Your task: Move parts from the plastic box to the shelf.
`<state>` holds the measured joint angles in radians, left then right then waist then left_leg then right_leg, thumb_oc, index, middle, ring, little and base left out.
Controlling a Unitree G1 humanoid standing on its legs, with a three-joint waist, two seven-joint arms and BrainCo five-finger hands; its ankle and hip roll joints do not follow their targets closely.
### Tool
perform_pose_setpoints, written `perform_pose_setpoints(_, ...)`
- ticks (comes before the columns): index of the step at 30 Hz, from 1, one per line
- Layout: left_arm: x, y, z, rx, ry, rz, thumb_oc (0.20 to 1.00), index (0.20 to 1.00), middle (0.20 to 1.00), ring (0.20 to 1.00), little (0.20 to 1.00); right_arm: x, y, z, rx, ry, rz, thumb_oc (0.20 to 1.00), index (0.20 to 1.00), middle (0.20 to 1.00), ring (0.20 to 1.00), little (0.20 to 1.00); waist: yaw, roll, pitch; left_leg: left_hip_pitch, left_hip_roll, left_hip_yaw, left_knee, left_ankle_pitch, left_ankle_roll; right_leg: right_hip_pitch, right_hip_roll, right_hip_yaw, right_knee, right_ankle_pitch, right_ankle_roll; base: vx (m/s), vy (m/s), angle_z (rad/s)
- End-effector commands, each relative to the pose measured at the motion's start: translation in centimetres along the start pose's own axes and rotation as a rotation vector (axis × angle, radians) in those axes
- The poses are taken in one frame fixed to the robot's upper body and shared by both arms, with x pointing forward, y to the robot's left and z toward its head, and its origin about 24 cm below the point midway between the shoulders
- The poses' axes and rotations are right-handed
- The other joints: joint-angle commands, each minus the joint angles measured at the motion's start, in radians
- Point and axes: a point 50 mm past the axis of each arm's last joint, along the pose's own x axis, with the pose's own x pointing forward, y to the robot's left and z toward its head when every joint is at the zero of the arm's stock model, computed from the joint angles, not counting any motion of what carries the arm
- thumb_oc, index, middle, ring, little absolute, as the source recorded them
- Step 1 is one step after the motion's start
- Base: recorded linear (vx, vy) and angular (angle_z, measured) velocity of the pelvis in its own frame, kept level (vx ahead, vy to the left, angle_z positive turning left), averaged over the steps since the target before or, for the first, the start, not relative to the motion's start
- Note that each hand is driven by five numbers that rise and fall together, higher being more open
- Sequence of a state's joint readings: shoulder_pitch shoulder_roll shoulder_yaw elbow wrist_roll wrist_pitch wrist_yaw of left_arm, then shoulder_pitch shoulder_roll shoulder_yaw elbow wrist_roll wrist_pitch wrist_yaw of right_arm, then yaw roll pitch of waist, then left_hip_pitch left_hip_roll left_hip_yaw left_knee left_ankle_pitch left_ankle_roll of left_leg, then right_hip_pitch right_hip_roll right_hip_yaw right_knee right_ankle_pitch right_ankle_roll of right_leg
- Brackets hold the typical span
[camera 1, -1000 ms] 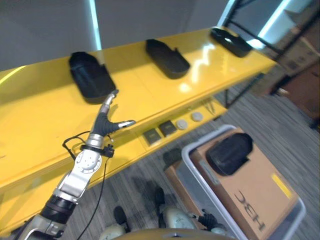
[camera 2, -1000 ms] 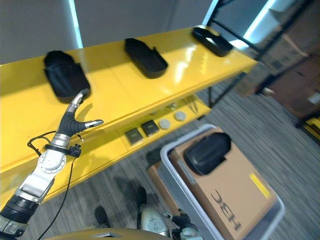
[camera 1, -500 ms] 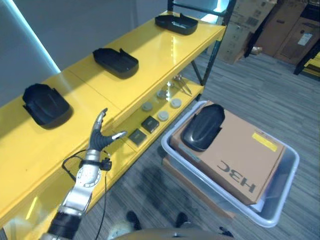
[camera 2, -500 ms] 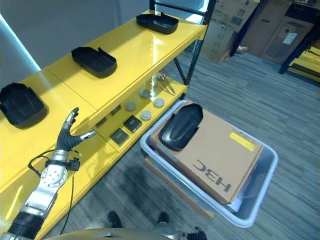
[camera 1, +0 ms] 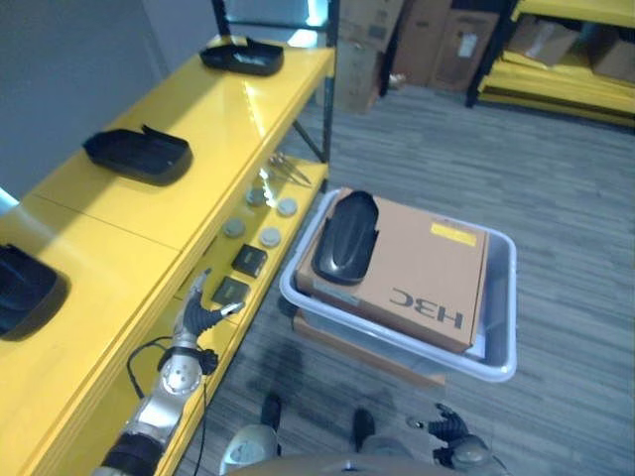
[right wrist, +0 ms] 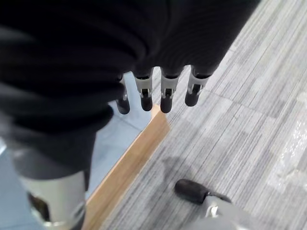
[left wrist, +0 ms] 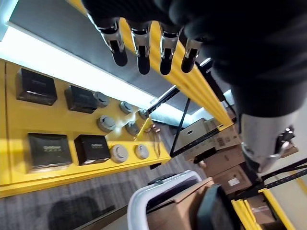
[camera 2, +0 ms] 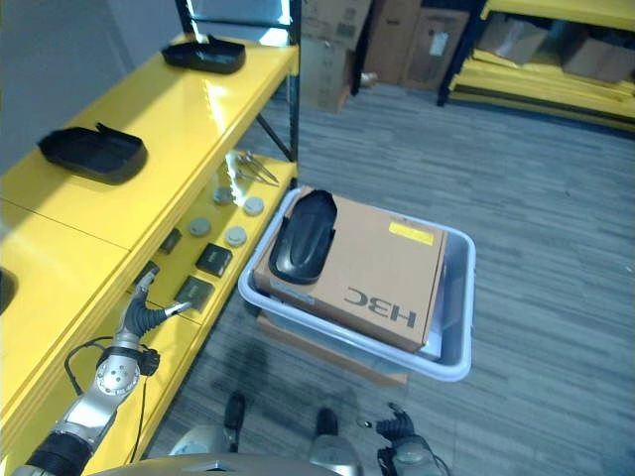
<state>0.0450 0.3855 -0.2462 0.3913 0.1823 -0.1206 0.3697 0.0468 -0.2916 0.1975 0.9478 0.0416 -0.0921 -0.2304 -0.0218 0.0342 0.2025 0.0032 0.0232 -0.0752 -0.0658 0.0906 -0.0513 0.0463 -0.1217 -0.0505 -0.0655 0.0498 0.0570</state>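
Grey plastic box on the floor beside yellow shelf; holds cardboard carton with one black part lying on top. Three black parts on shelf top. Left hand: fingers straight, empty, by the lower shelf edge. Right hand: fingers relaxed, empty, above the floor.

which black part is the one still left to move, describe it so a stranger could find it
Start at the grey plastic box on the floor beside the yellow shelf. A brown cardboard carton fills it, and the black part lies on the carton's end nearest the shelf. Like the black parts on the shelf top, which sit hollow side up like trays, it is a hollow, open tray.
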Motion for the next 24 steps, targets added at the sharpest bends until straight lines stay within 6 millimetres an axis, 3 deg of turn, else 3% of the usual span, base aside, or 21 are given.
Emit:
perform_pose_setpoints(1, -1.1, -0.7, -2.1, 0.122, 0.041, -0.004, 1.000, 1.000, 1.000, 1.000, 1.000, 0.1, -0.7, 4.2, 0.077, -0.207, -0.127, 1.000, 1.000, 1.000, 1.000, 1.000, -0.006, 0.018, -0.038, -0.012, 0.031, 0.064, 0.029, -0.029, 0.001, -0.013, -0.030, 0.049, 0.133, -0.074, 0.101, 0.05, 0.173, -0.86)
perform_pose_setpoints(2, -1.1, -0.8, -2.1, 0.122, 0.041, -0.004, 1.000, 1.000, 1.000, 1.000, 1.000, 0.1, -0.8, 4.1, 0.077, -0.206, -0.128, 1.000, 1.000, 1.000, 1.000, 1.000, -0.002, 0.018, -0.038, -0.011, 0.031, 0.068, 0.028, -0.029, 0.001, -0.014, -0.030, 0.053, 0.133, -0.074, 0.102, 0.05, 0.203, -1.22)
perform_pose_setpoints(3, -1.8, -1.5, -3.6, 0.130, 0.117, -0.020, 1.000, 1.000, 1.000, 1.000, 1.000, -0.7, -0.7, 6.5, 0.061, -0.348, -0.123, 1.000, 1.000, 1.000, 1.000, 1.000, -0.014, 0.019, -0.039, 0.001, 0.026, 0.107, 0.007, -0.032, 0.007, -0.031, -0.038, 0.082, 0.117, -0.055, 0.113, 0.03, 0.173, -1.12)
perform_pose_setpoints(6, -2.9, -3.0, -5.3, 0.192, 0.176, -0.093, 1.000, 1.000, 1.000, 1.000, 1.000, -2.9, -1.5, 9.4, 0.016, -0.582, -0.158, 1.000, 1.000, 1.000, 1.000, 1.000, -0.036, 0.015, -0.037, 0.012, 0.019, 0.149, -0.013, -0.039, 0.015, -0.049, -0.050, 0.106, 0.086, -0.027, 0.131, 0.04, 0.150, -0.62)
perform_pose_setpoints(9, -3.3, -3.3, -6.1, 0.224, 0.203, -0.119, 1.000, 1.000, 1.000, 1.000, 1.000, -4.2, -2.4, 11.0, 0.043, -0.702, -0.187, 1.000, 1.000, 1.000, 1.000, 1.000, -0.046, 0.012, -0.038, 0.014, 0.018, 0.162, -0.021, -0.041, 0.016, -0.051, -0.058, 0.104, 0.069, -0.019, 0.138, 0.03, 0.052, -0.24)
perform_pose_setpoints(12, -4.5, -3.1, -8.2, 0.244, 0.309, -0.113, 1.000, 1.000, 1.000, 1.000, 1.000, -7.4, -5.2, 14.4, 0.048, -0.954, -0.289, 1.000, 1.000, 1.000, 1.000, 1.000, -0.055, 0.003, -0.035, 0.011, 0.016, 0.168, -0.021, -0.055, 0.017, -0.049, -0.068, 0.095, 0.047, -0.014, 0.146, 0.06, 0.026, -0.04)
perform_pose_setpoints(14, -5.2, -3.1, -9.4, 0.271, 0.364, -0.139, 1.000, 1.000, 1.000, 1.000, 1.000, -7.9, -6.8, 16.3, 0.070, -1.033, -0.358, 1.000, 1.000, 1.000, 1.000, 1.000, -0.041, -0.003, -0.028, -0.001, 0.017, 0.155, -0.021, -0.051, 0.015, -0.045, -0.072, 0.073, 0.033, -0.010, 0.142, 0.03, -0.018, 0.04)
perform_pose_setpoints(17, -5.7, -3.0, -10.4, 0.300, 0.428, -0.154, 1.000, 1.000, 1.000, 1.000, 1.000, -7.2, -7.7, 19.1, 0.047, -1.071, -0.409, 1.000, 1.000, 1.000, 1.000, 1.000, -0.017, -0.009, -0.013, -0.026, 0.018, 0.137, -0.021, -0.042, 0.010, -0.051, -0.072, 0.052, 0.018, -0.002, 0.136, -0.06, -0.042, 0.24)
perform_pose_setpoints(18, -5.2, -2.9, -10.5, 0.274, 0.458, -0.128, 1.000, 1.000, 1.000, 1.000, 1.000, -6.3, -7.6, 22.5, 0.122, -1.085, -0.424, 1.000, 1.000, 1.000, 1.000, 1.000, 0.005, -0.010, 0.010, -0.060, 0.018, 0.123, -0.021, -0.025, 0.004, -0.074, -0.069, 0.045, 0.016, 0.006, 0.132, -0.14, -0.046, 0.17)
perform_pose_setpoints(19, -5.1, -2.8, -10.4, 0.272, 0.456, -0.124, 1.000, 1.000, 1.000, 1.000, 1.000, -6.3, -7.6, 22.7, 0.123, -1.089, -0.424, 1.000, 1.000, 1.000, 1.000, 1.000, 0.003, -0.011, 0.012, -0.063, 0.018, 0.122, -0.021, -0.025, 0.004, -0.076, -0.069, 0.045, 0.017, 0.006, 0.132, -0.17, -0.047, 0.20)
perform_pose_setpoints(24, -4.2, -2.9, -10.3, 0.146, 0.543, -0.051, 1.000, 1.000, 1.000, 1.000, 1.000, -4.3, -7.9, 28.2, 0.160, -1.027, -0.493, 1.000, 1.000, 1.000, 1.000, 1.000, 0.066, -0.018, 0.066, -0.121, 0.018, 0.092, -0.021, 0.005, -0.004, -0.113, -0.062, 0.020, 0.013, 0.027, 0.118, -0.08, -0.051, 0.30)
